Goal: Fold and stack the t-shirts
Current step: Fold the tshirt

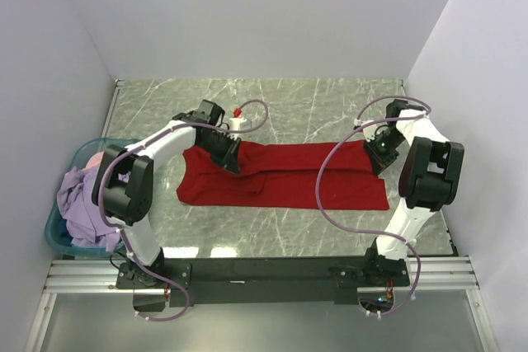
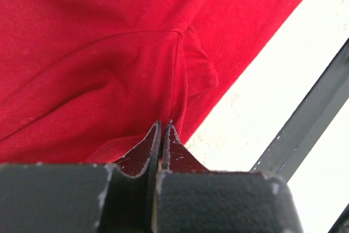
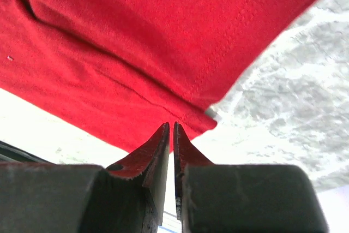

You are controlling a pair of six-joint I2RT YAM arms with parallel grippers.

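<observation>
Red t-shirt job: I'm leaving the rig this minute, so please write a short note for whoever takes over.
Grippers: the left gripper is shut on the red t-shirt near its left end; the right gripper has jaws almost together at the right hem, empty and just above it.
Things: the red t-shirt lies stretched across the table; a lavender t-shirt and pink cloth fill the basket.
Done: nothing stacked yet.
Left: finish folding the red one, then fold and stack the rest.

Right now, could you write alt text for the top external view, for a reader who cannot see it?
A red t-shirt lies stretched across a grey marble table, with the left gripper and the right gripper over its middle, towards the left and right ends. At the left, a teal basket holds a lavender garment and something pink.
</observation>
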